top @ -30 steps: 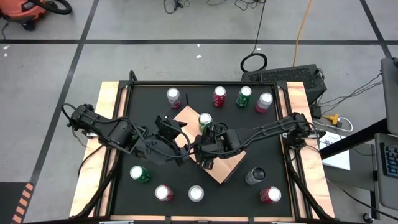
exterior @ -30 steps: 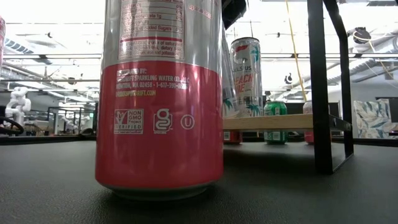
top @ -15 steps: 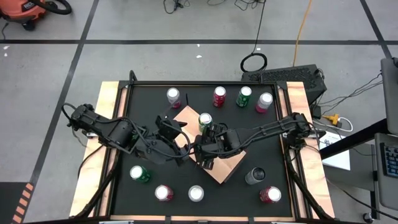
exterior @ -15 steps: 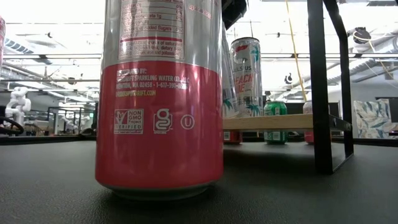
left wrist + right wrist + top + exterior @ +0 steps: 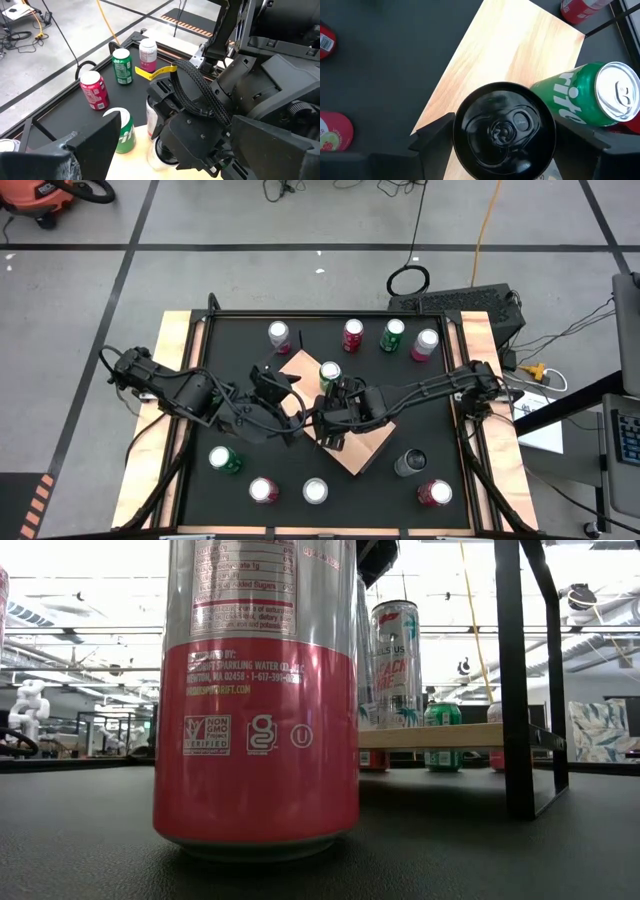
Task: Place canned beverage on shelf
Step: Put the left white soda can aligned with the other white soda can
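Note:
The shelf [image 5: 352, 442] is a tan board lying diamond-wise at mid-table; it also shows in the low view [image 5: 440, 736]. A dark-topped can [image 5: 504, 131] stands upright on the board. My right gripper [image 5: 504, 142] is over it, open, with one finger close on each side. A green can [image 5: 590, 102] stands on the board just beyond it, also seen from above [image 5: 329, 373]. My left gripper [image 5: 288, 405] hovers open at the shelf's left edge, holding nothing. My right gripper comes at the dark-topped can slanting down from above, its fingers [image 5: 436, 134] beside the upper wall [image 5: 462, 125]. Whether they touch the wall I cannot tell. The can stands upright with its base on the shelf board.
Several cans stand on the black table: a far row [image 5: 353, 333] and a near row [image 5: 315, 492]. A big red can [image 5: 257, 690] stands right in front of the low camera. The shelf's black post [image 5: 515, 680] rises at the right. Pale wooden rails [image 5: 165, 410] flank the table.

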You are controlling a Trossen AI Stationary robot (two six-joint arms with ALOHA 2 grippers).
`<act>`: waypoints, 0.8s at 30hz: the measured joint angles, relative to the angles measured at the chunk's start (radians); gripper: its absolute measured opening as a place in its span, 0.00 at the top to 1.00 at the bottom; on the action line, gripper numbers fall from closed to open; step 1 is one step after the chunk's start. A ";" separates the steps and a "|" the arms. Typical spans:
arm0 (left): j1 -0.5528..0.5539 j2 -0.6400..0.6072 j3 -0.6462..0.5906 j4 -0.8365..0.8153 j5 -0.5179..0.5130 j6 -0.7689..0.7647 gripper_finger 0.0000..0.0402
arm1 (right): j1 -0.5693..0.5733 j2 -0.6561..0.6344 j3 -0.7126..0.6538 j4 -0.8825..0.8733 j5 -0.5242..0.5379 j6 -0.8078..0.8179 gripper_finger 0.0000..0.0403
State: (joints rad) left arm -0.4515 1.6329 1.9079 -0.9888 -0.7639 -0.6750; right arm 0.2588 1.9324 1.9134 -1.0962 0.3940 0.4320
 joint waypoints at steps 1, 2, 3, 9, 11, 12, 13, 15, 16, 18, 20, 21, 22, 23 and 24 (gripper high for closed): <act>0.000 0.000 0.000 0.001 0.000 0.000 0.03 | 0.000 0.000 0.000 0.000 0.000 0.000 0.30; 0.000 0.000 0.000 0.000 0.000 0.000 0.03 | -0.001 0.000 0.000 0.000 0.000 0.000 0.30; 0.000 0.000 0.000 0.000 0.000 0.000 0.03 | -0.002 0.000 0.000 0.000 0.000 0.000 0.30; 0.000 0.000 0.000 -0.001 0.000 0.000 0.03 | -0.005 0.000 0.000 -0.006 0.000 0.001 0.30; 0.000 0.000 0.000 -0.001 0.000 0.000 0.03 | -0.008 0.000 0.000 -0.007 -0.001 0.010 0.30; 0.000 0.000 0.000 -0.002 -0.001 0.000 0.03 | -0.009 0.000 0.000 -0.007 -0.002 0.016 0.30; 0.001 0.000 0.000 -0.002 -0.003 0.000 0.03 | -0.011 0.000 0.000 -0.007 -0.002 0.018 0.30; 0.002 0.000 0.000 -0.004 -0.005 0.001 0.03 | -0.016 0.000 0.000 -0.008 -0.002 0.020 0.30; 0.004 0.000 0.000 -0.004 -0.005 0.001 0.03 | -0.018 0.000 0.000 -0.008 -0.002 0.020 0.30; 0.010 0.000 0.000 -0.004 -0.004 0.001 0.03 | -0.022 0.000 0.000 -0.009 -0.006 0.020 0.30; 0.014 0.000 0.000 -0.004 -0.004 0.001 0.03 | -0.025 0.000 0.000 -0.010 -0.008 0.020 0.30; 0.014 0.000 0.000 -0.004 -0.004 0.001 0.03 | -0.028 0.000 0.000 -0.010 -0.018 0.020 0.30; 0.015 -0.001 0.000 -0.005 -0.005 0.001 0.03 | -0.030 0.000 0.000 -0.010 -0.030 0.022 0.29; 0.015 -0.001 0.000 -0.004 -0.004 0.001 0.03 | -0.032 0.000 0.000 -0.011 -0.034 0.027 0.28; 0.017 -0.001 0.000 -0.005 -0.004 0.002 0.03 | -0.033 0.000 0.000 -0.014 -0.034 0.030 0.26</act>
State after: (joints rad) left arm -0.4341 1.6321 1.9079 -0.9936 -0.7681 -0.6731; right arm 0.2256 1.9324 1.9137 -1.1100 0.3599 0.4622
